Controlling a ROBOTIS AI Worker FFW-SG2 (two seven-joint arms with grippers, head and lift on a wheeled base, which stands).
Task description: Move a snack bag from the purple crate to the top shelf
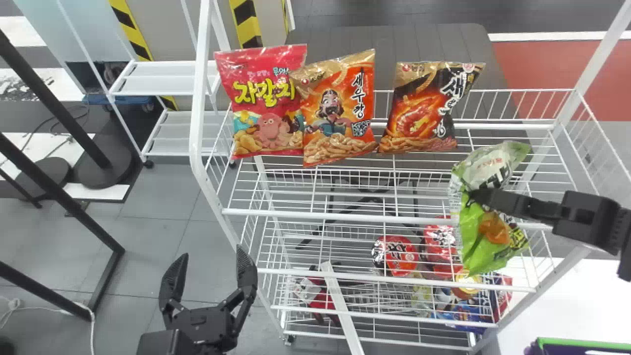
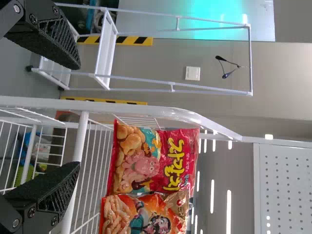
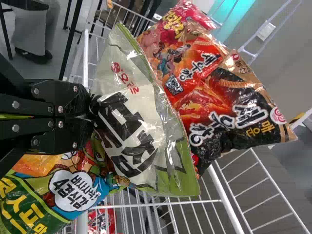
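Observation:
Over the right front part of the top shelf [image 1: 315, 215], my right gripper [image 1: 475, 196] is shut on the green and white snack bag [image 1: 485, 246]. The right wrist view shows the right gripper [image 3: 90, 114] pinching the bag's middle, its pale half [image 3: 131, 117] beside the black-and-gold bag [image 3: 229, 112]. That black-and-gold bag stands toward the shelf's back. My left gripper [image 1: 209, 281] is parked open and empty, left of the rack; in the left wrist view the left gripper [image 2: 73, 114] has its fingers wide apart. Part of the purple crate [image 1: 581, 345] shows at the bottom right.
A red bag [image 1: 268, 101] and an orange bag [image 1: 340, 108] stand at the top shelf's left and middle. White wire side rails and posts [image 1: 199, 113] frame the rack. Lower shelves hold several packaged items [image 1: 397, 255].

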